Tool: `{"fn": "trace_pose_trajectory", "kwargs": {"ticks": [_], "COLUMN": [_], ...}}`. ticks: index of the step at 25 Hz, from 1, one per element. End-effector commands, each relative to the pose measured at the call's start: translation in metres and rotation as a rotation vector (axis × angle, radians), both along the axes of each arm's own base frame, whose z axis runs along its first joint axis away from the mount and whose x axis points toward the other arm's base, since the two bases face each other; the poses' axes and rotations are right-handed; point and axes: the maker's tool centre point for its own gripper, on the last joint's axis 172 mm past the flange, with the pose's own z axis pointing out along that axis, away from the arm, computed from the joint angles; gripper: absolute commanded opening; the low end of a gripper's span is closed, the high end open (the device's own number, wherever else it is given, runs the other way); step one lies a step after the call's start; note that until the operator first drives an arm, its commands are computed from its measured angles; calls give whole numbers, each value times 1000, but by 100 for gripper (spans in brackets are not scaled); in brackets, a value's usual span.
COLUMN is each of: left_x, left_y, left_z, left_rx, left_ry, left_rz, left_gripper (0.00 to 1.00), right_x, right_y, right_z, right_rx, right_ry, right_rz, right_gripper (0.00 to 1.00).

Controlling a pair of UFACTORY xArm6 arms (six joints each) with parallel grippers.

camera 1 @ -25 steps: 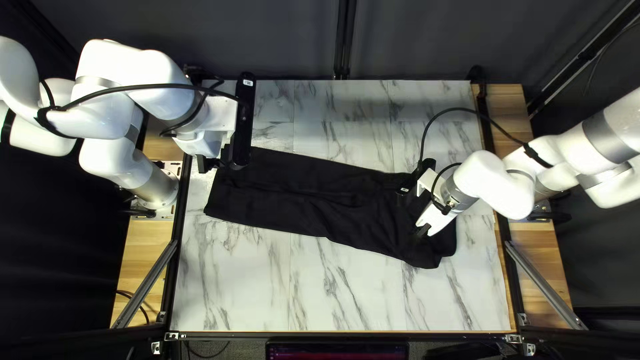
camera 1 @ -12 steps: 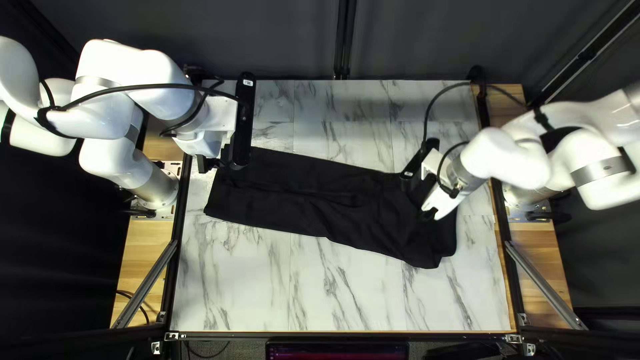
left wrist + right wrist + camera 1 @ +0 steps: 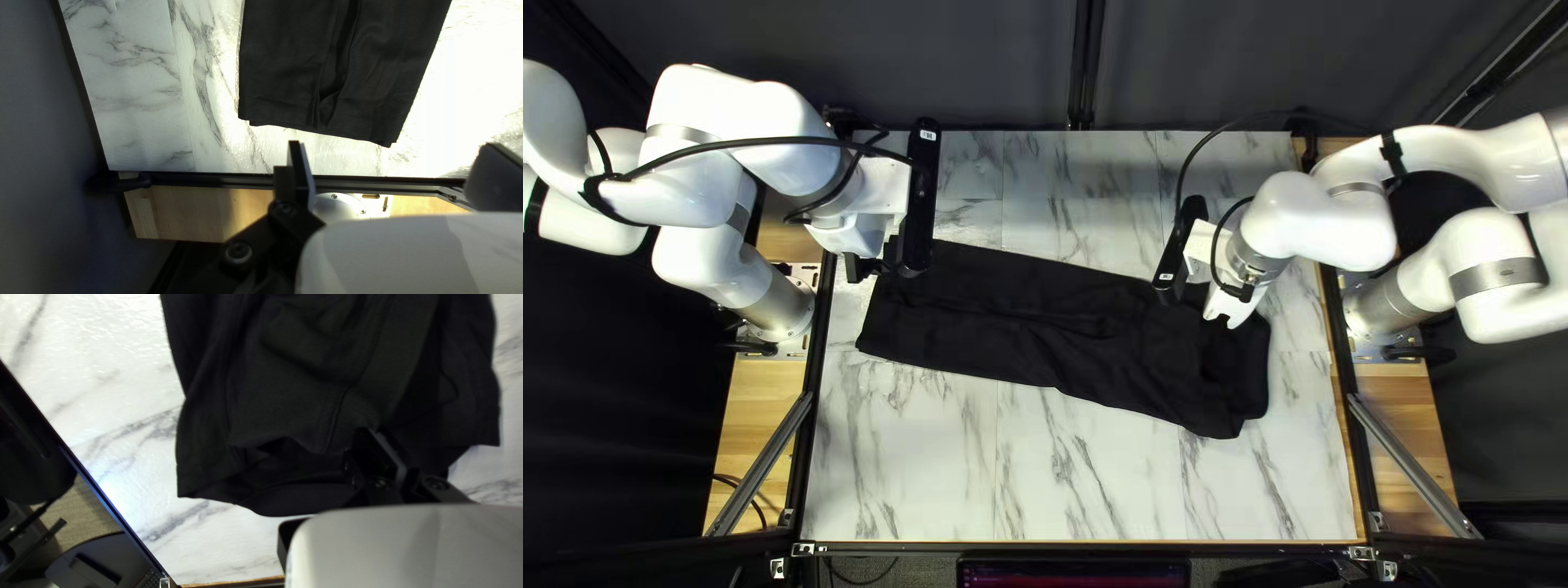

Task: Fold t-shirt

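A black cloth (image 3: 1013, 321) lies lengthwise across the table, its shape more like trousers than a t-shirt. My left gripper (image 3: 874, 267) stands open above its left end; in the left wrist view that gripper (image 3: 392, 163) has nothing between its fingers, and the cloth's narrow end (image 3: 338, 81) lies flat ahead. At the cloth's wide end is my right gripper (image 3: 1228, 307), its fingertips hidden from above. The right wrist view shows the gripper (image 3: 378, 441) with fingers close together on the upper layer's edge, which rises in a fold; the cloth (image 3: 305, 392) spreads around it.
The marble-patterned table (image 3: 1067, 479) shows along both long sides of the cloth. Metal rails (image 3: 1410, 463) run beside the table at left and right. A dark screen (image 3: 1073, 572) sits beyond the near edge.
My right gripper has moved toward the table's far edge, and the cloth beside it now shows a raised fold. The left arm has stayed still.
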Motion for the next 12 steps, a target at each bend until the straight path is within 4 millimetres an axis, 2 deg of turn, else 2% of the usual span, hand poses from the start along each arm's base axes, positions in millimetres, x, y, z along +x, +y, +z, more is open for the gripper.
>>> {"fn": "trace_pose_trajectory", "kwargs": {"ticks": [1, 12], "left_x": [0, 0], "left_y": [0, 0], "left_z": [0, 0], "left_rx": [0, 0], "left_ry": [0, 0], "left_rz": [0, 0], "left_gripper": [100, 100], "right_x": [-5, -13], "right_y": [-2, -13], "right_z": [6, 44], "right_rx": [6, -114], "right_ry": [0, -56], "right_rz": [11, 52], "right_gripper": [0, 0]}}
